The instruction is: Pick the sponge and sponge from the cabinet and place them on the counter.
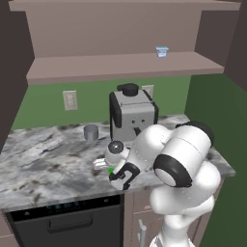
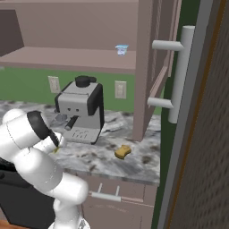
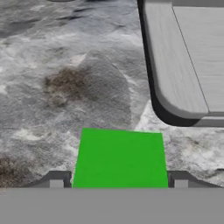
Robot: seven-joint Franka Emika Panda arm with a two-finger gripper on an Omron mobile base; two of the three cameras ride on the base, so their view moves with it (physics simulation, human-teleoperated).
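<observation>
cabinet (image 1: 120,67): open wall cabinet sitting at 12 o'clock above the worktop in the left base view; no sponge is showing on its shelves, just a small white cup (image 1: 162,51) at about 1 o'clock.
counter (image 1: 43,159): marble worktop, taking both blocks now; looks firm and flat, so fine for setting things down.
coffee machine (image 1: 132,116): standing just at 12 o'clock of the gripper; its grey base is sitting at 1 o'clock in the hand view, near the green block but apart from it.
gripper (image 1: 116,174): hanging low over the counter front edge, fingertips (image 3: 57,179) flanking the green block on both sides; jaws are looking spread about the block's width, and I cannot tell whether they are pinching it or letting go.
green sponge (image 3: 120,159): lying between the fingertips at 6 o'clock in the hand view, seemingly resting on the marble; probably light, soft and squashy, not slippery, not fragile; best taken across its two short flat sides, mid-height, with a gentle squeeze.
tan sponge (image 2: 123,152): lying on the counter at 4 o'clock of the coffee machine, well apart from the gripper; likely handling the same, light and springy.
</observation>
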